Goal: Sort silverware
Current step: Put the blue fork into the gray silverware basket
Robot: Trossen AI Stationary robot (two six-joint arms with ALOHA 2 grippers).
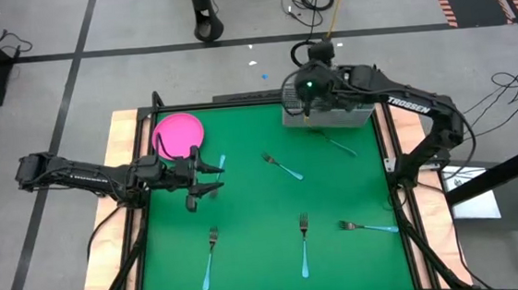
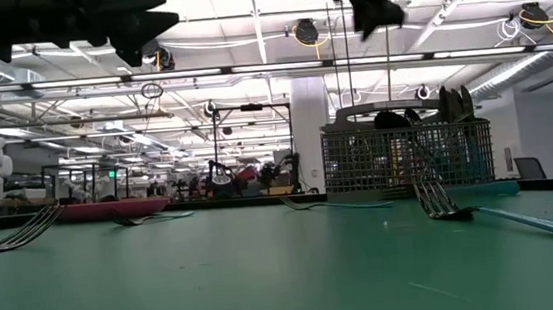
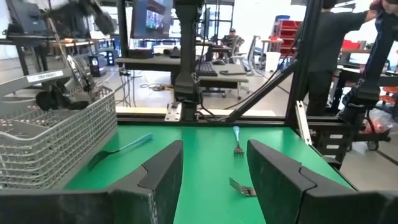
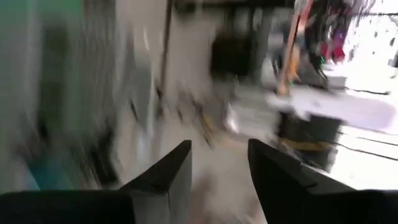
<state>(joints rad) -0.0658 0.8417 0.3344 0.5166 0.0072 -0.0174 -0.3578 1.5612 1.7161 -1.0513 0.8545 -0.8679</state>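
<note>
The silverware, slim forks with light-blue plastic handles, lies scattered across your green table mat (image 1: 249, 257): one fork (image 1: 282, 166) near the centre, one (image 1: 209, 257) at the front left, one (image 1: 304, 243) at the front centre, one (image 1: 369, 226) at the front right, and another (image 1: 338, 144) just in front of the silver wire-mesh caddy (image 1: 326, 112) at the back right, which already holds several dark utensils. Your right gripper (image 1: 307, 99) hangs over that caddy with its fingers (image 4: 168, 177) spread apart and nothing between them. Your left gripper (image 1: 208, 179) hovers above the mat's left side, near the round pink plate (image 1: 177, 133), its fingers (image 3: 158, 177) also parted and empty.
</note>
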